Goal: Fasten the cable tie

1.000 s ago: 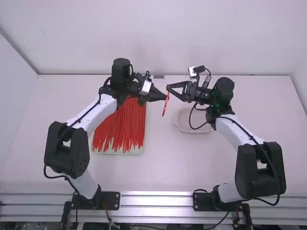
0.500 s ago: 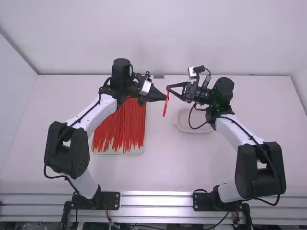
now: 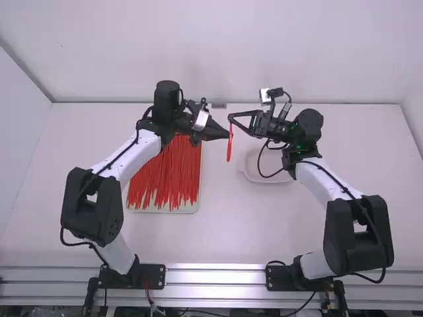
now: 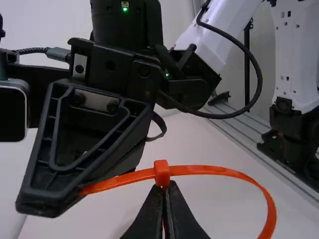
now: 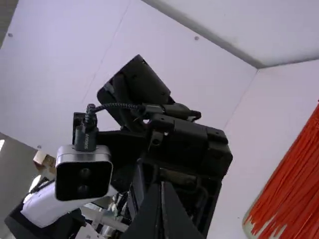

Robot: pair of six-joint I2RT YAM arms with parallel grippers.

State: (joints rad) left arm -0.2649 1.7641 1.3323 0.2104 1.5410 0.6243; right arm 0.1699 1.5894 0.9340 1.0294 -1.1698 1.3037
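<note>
Two hands clamp the cable tie [image 4: 224, 174]: left hand [image 4: 162, 191] at its head, right hand [image 3: 232, 121] on the tail; I'd judge it light, springy, slick.

Found no legible text, number or sign anywhere. Noticed only tiny print along the camera plug [image 5: 85, 141], too small to make out.

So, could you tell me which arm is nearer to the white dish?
Right. The right arm passes above the dish; the left arm lies over the tray of red ties.
</note>
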